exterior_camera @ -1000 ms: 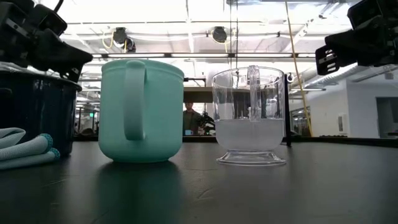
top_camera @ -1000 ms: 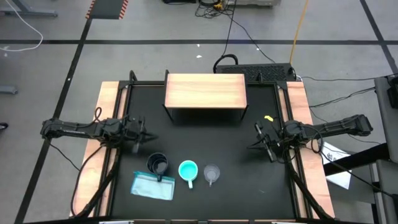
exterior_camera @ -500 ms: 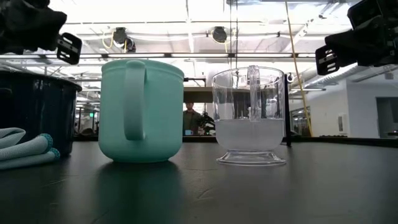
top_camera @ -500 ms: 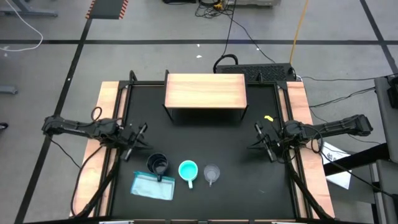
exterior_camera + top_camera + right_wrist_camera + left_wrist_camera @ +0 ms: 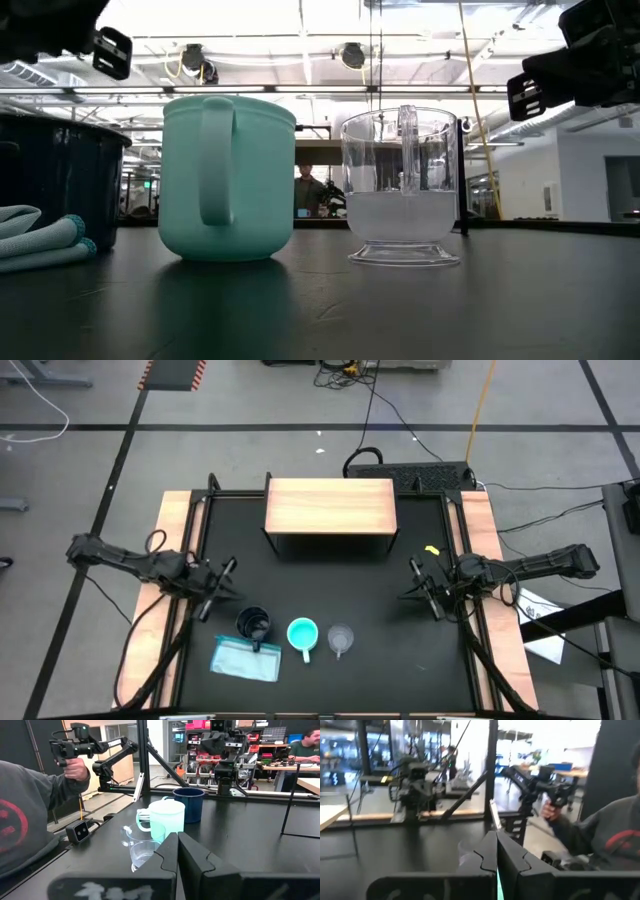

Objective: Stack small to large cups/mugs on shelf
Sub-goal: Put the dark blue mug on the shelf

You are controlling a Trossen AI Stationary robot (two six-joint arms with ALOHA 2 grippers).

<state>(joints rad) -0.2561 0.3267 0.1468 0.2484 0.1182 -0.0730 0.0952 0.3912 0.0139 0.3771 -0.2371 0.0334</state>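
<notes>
Three vessels stand upright in a row on the black table near its front edge: a dark navy mug (image 5: 253,625), a turquoise mug (image 5: 302,633) and a clear cup (image 5: 341,639). They also show in the low view: navy mug (image 5: 55,180), turquoise mug (image 5: 228,180), clear cup (image 5: 400,185). The wooden-topped shelf (image 5: 330,505) stands at the table's far side. My left gripper (image 5: 215,592) is shut and empty, above the table to the left of the navy mug. My right gripper (image 5: 425,592) is shut and empty, to the right of the clear cup.
A flat light-blue packet (image 5: 247,658) lies by the navy mug toward the near edge. A small yellow thing (image 5: 431,550) lies near the right arm. A person in a grey top (image 5: 25,840) holding a hand-held device stands beyond the table's near side. Bare black table lies between shelf and mugs.
My left gripper has drawn back a little toward the table's left and near edges, risen, and turned so that its fingers slant. My right arm and the three vessels have kept still.
</notes>
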